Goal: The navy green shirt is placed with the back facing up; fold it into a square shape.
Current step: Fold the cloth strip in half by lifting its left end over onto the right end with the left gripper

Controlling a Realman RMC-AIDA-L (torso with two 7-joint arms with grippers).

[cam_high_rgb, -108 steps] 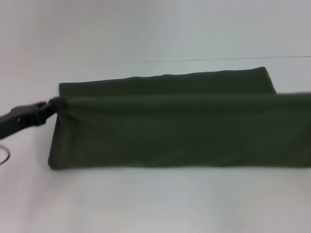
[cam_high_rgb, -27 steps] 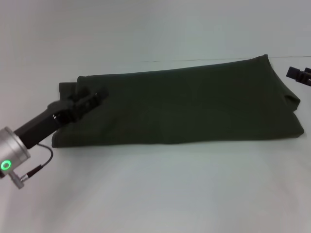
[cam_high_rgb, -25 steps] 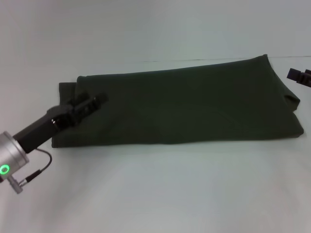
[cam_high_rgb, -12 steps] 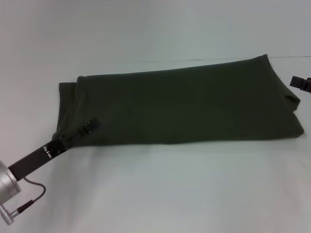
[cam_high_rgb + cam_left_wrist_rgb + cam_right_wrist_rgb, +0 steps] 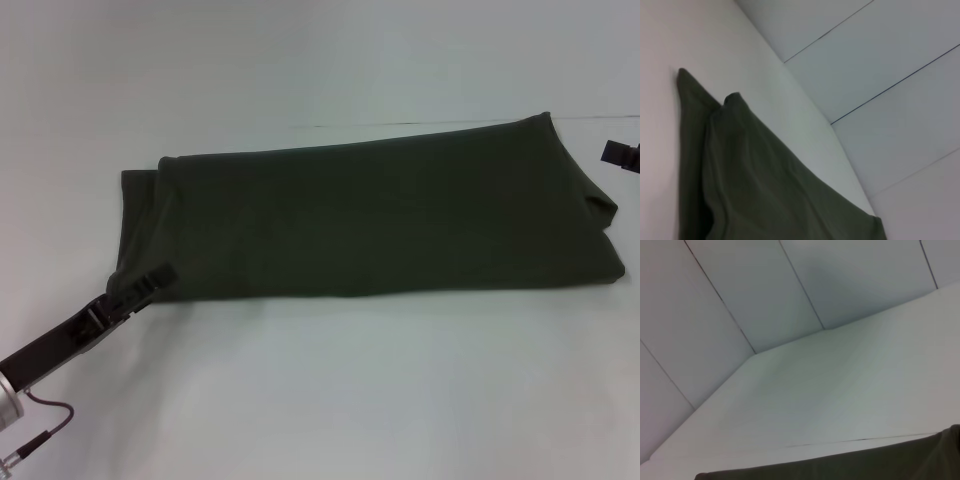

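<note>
The navy green shirt lies on the white table as a long folded band, plain side up, running from left to right. My left gripper is low at the shirt's front-left corner, open and holding nothing, with its arm trailing to the front left. Only a small dark part of my right gripper shows at the right edge, just off the shirt's far-right end and apart from it. The left wrist view shows the shirt's left end. The right wrist view shows a strip of the shirt.
The white table runs wide in front of the shirt and behind it. A thin seam line crosses the table at the back. White wall panels stand beyond the table.
The lifted fold from 4.3 s ago now lies flat. My left gripper slid back over the shirt's left end toward the front left. My right gripper drew back toward the right edge.
</note>
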